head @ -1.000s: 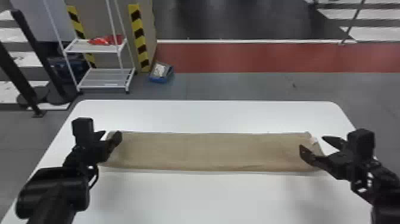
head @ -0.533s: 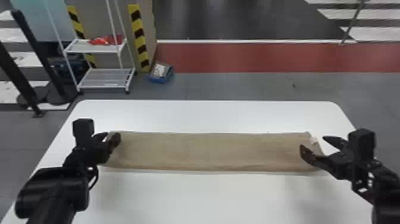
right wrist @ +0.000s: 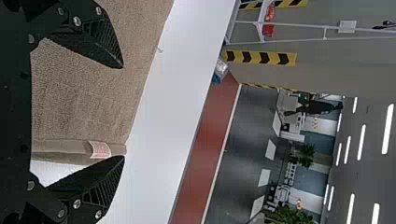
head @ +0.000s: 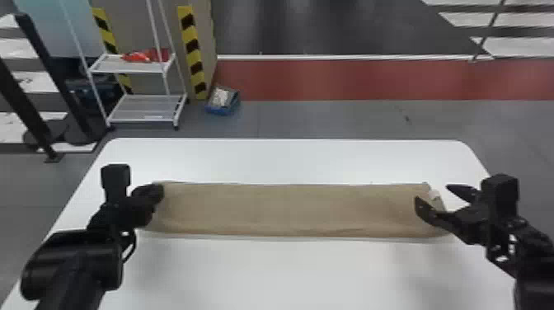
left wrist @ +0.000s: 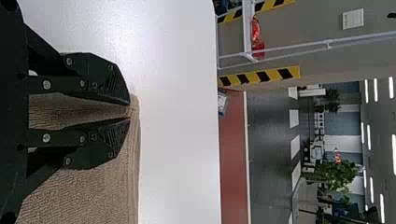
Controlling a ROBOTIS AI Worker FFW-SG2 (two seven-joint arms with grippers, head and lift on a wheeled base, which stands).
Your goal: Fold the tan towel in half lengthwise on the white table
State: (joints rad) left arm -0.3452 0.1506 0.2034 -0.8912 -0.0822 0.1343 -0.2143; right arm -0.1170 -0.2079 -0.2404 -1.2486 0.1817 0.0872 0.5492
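Finishing the lengthwise fold, it seems, we have our left hand (left wrist: 130, 111) slightly open and right hand (right wrist: 123, 113) wide open at opposite ends of the tan towel (head: 288, 210) on the tabletop (head: 288, 274), and should next withdraw both.

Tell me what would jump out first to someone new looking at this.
First, the long tan towel stretched across the white table, with the left gripper at its left end and the open right gripper at its right end, near a small pale tag. Then, behind the table, the yellow-and-black stripes at the left and the broad red floor band running off to the right.
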